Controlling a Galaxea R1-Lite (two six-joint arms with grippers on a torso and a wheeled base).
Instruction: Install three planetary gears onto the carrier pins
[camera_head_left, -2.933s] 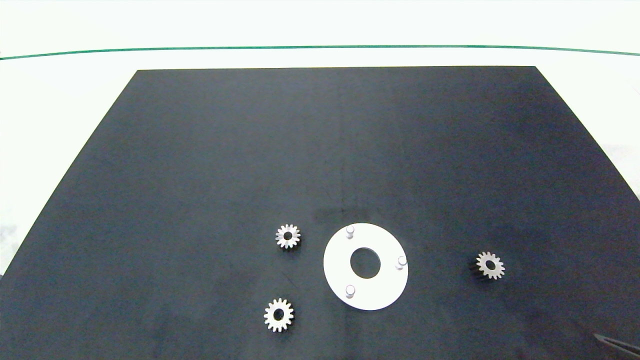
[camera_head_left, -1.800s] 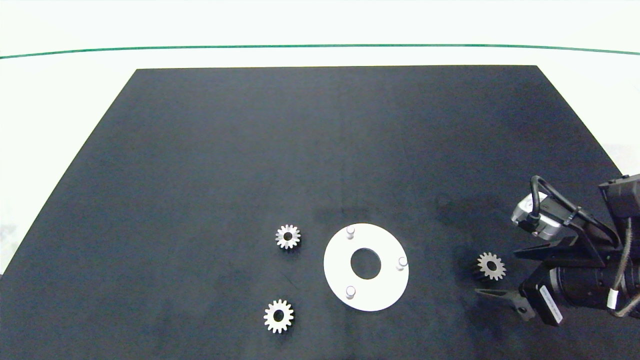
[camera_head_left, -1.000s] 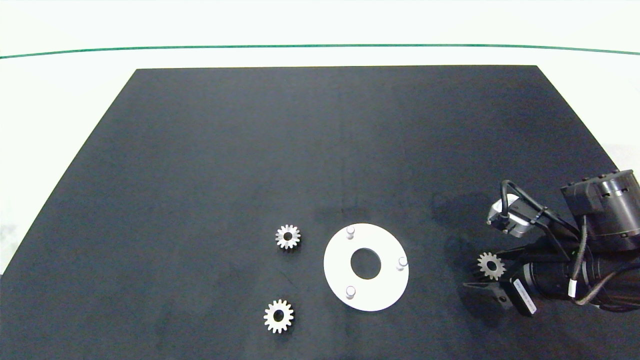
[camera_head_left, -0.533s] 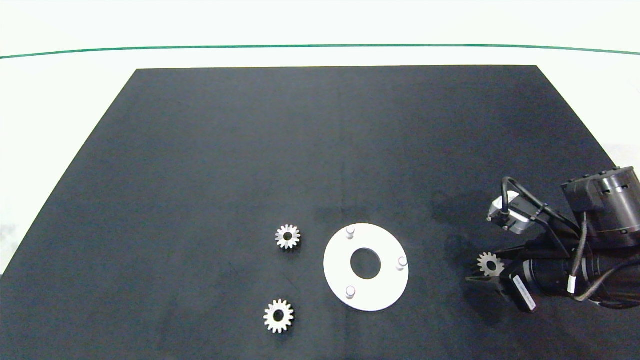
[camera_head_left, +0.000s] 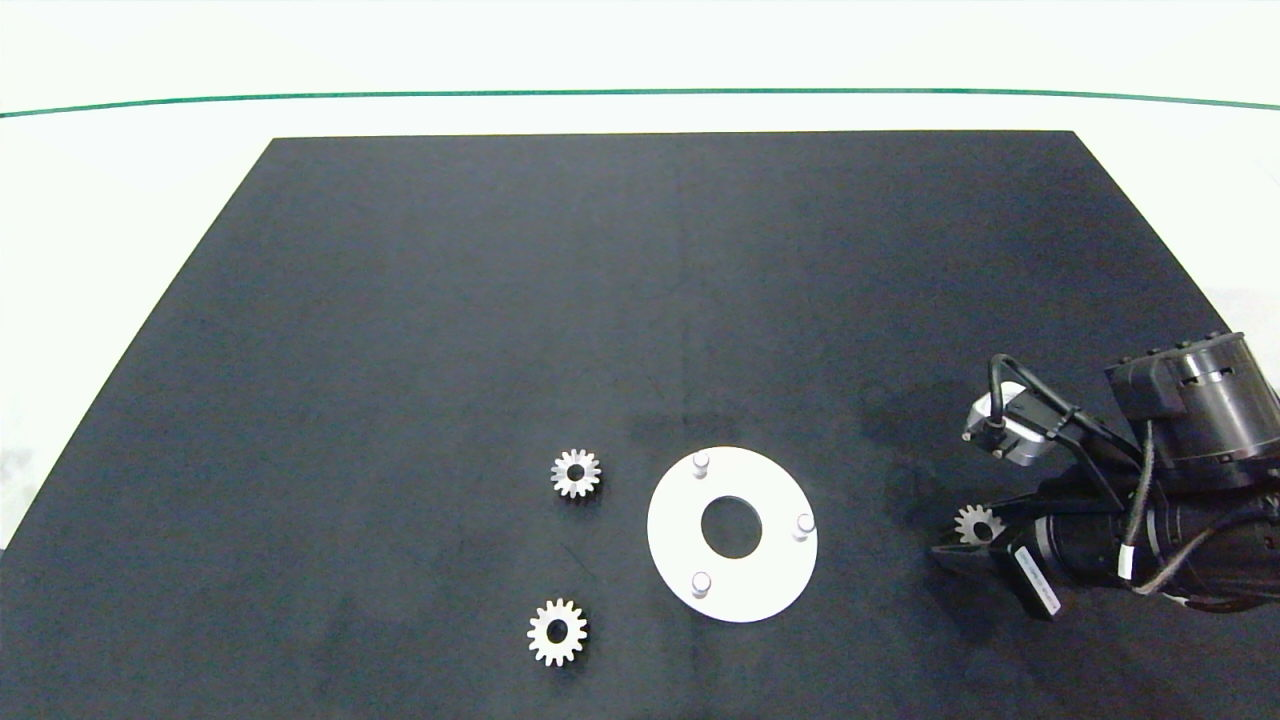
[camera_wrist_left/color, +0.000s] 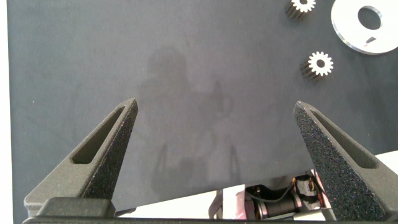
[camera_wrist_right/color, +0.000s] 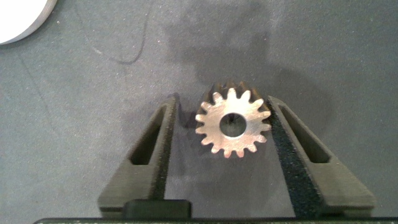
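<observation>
Right gripper (camera_wrist_right/color: 231, 127) narrowed since earlier, gear (camera_wrist_right/color: 232, 122) between its fingers, one touching, other just off

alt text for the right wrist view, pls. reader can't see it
A small silvery gear lies flat on the dark mat between the two grey fingers of the right gripper; one finger touches its teeth, the other stands just clear. An edge of the white disc shows in one corner.

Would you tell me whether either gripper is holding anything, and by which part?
Nothing is held yet: the right gripper straddles a gear, one finger touching its teeth. The left gripper is empty.
</observation>
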